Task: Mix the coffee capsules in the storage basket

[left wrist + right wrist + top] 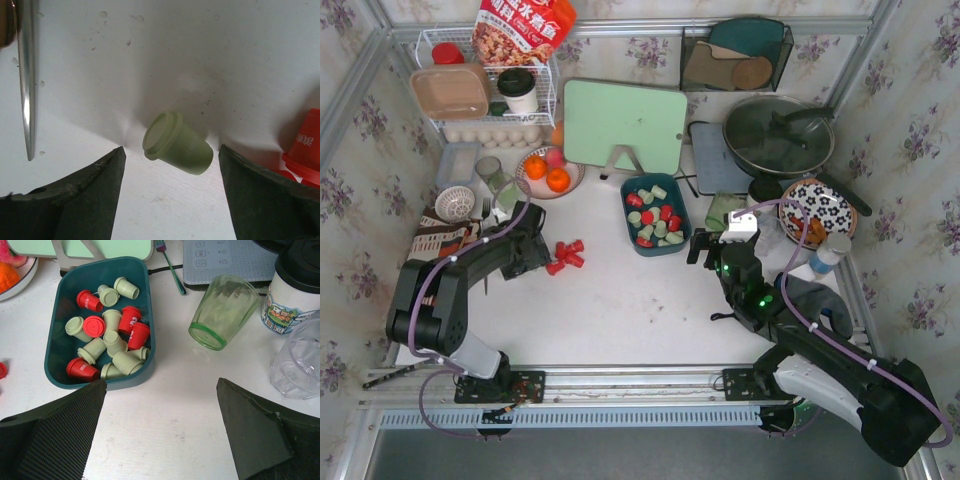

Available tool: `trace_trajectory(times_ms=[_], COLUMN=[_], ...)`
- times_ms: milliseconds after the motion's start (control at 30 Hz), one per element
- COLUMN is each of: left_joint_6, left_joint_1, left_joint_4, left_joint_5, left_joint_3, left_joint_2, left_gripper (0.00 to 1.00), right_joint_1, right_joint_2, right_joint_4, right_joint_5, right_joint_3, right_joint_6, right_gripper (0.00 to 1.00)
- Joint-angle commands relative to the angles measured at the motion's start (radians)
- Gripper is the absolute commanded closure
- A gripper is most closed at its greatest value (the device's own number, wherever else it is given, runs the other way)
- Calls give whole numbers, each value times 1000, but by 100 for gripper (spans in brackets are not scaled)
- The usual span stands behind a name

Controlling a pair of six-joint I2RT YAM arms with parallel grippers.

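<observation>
The dark teal storage basket (pixel 626 210) (pixel 125 383) stands mid-table and holds a mix of red and pale green coffee capsules (pixel 655 217) (pixel 115 342). A few red capsules (pixel 566 255) (pixel 306 147) lie loose on the table to its left. One pale green capsule (pixel 178 144) lies on its side on the white table between the tips of my left gripper (pixel 542 258) (pixel 171 148), which is open and not touching it. My right gripper (pixel 705 250) (pixel 161 381) hangs open and empty just right of the basket's near corner.
A green glass cup (pixel 223 312) lies on its side right of the basket, beside a black-lidded jar (pixel 295 290) and a clear plastic cup (pixel 300 365). A knife blade (pixel 27 80) lies left of the left gripper. Oranges on a plate (pixel 548 172) and a cutting board (pixel 624 125) stand behind.
</observation>
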Motion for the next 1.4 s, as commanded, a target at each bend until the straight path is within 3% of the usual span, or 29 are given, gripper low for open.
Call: trace_trajectory(times_ms=[0, 300, 733, 867, 1233, 1367], left_joint_6=[-23, -27, -34, -33, -9, -9], left_joint_1=[8, 26, 34, 34, 35, 35], left_joint_4=[16, 1, 1, -2, 2, -1], left_joint_5=[24, 25, 32, 28, 39, 48], left_joint_3=[-4, 34, 63, 59, 50, 44], left_joint_2=[14, 49, 81, 72, 32, 2], left_gripper=[24, 29, 52, 54, 70, 70], right_joint_1=[-1, -2, -1, -1, -1, -1], right_joint_2=[-3, -1, 1, 1, 2, 1], right_joint_4=[21, 21, 22, 22, 22, 22], right_joint_5=[4, 2, 1, -1, -1, -1], right_joint_3=[6, 7, 7, 8, 8, 7], right_joint_6=[-11, -10, -11, -11, -11, -10], right_gripper=[0, 0, 0, 0, 0, 0])
